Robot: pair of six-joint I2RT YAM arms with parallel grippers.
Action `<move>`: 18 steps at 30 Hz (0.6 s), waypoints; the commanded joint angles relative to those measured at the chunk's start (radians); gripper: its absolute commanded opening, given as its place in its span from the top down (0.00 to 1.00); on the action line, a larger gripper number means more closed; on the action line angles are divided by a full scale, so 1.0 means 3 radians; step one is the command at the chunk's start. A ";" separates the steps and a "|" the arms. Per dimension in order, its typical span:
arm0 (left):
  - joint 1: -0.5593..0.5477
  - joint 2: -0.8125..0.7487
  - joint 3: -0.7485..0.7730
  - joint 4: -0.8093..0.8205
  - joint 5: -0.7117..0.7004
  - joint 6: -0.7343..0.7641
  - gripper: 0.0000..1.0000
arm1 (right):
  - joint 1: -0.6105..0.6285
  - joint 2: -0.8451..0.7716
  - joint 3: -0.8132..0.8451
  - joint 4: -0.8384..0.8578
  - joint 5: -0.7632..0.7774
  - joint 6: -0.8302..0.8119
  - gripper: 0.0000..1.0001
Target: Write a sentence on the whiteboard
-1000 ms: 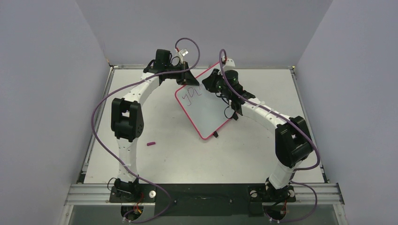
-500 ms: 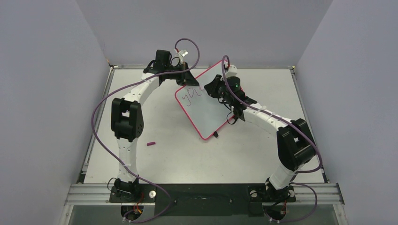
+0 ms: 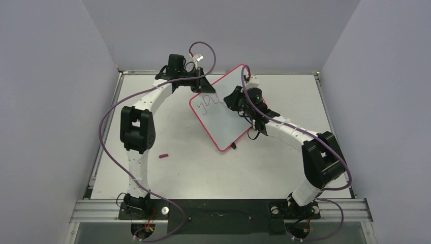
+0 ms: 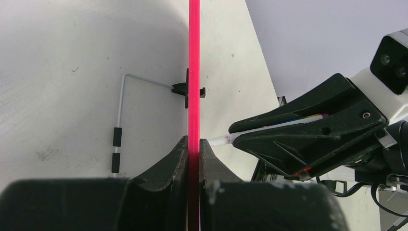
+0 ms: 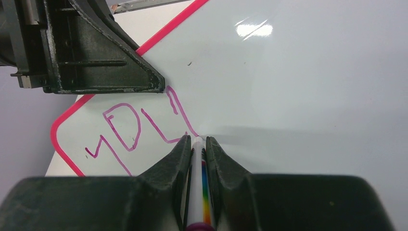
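The whiteboard (image 3: 223,119), white with a red-pink rim, stands tilted near the table's far middle. My left gripper (image 3: 203,84) is shut on its upper left rim; the rim (image 4: 194,72) runs edge-on between the jaws (image 4: 194,144). My right gripper (image 3: 231,99) is shut on a white marker pen (image 5: 198,192) with a rainbow stripe, its tip touching the board face (image 5: 298,96). The sentence (image 5: 137,130) is purple-pink lettering, roughly "you" plus a further stroke that ends at the tip. It also shows in the top view (image 3: 207,104).
A small purple pen cap (image 3: 163,156) lies on the table left of centre. The board's wire stand (image 4: 120,120) with black grips rests on the table behind the board. Grey walls close in on three sides.
My right gripper with the marker has moved down and right across the board, adding a stroke after the first letters. The left arm and board have held still.
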 commanded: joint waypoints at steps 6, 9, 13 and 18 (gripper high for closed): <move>-0.0041 -0.0414 0.0072 0.0316 0.0375 -0.0128 1.00 | -0.0025 -0.0207 0.0064 -0.0223 0.0196 -0.0146 1.00; -0.0040 -0.0421 0.0063 0.0341 0.0382 -0.0140 1.00 | -0.0030 -0.0247 0.0160 -0.0275 0.0206 -0.0184 1.00; -0.0040 -0.0425 0.0061 0.0359 0.0388 -0.0151 1.00 | -0.0034 -0.0306 0.0326 -0.0335 0.0197 -0.0211 1.00; -0.0040 -0.0428 0.0050 0.0374 0.0400 -0.0157 1.00 | -0.0044 -0.0270 0.0554 -0.0353 0.0194 -0.0211 1.00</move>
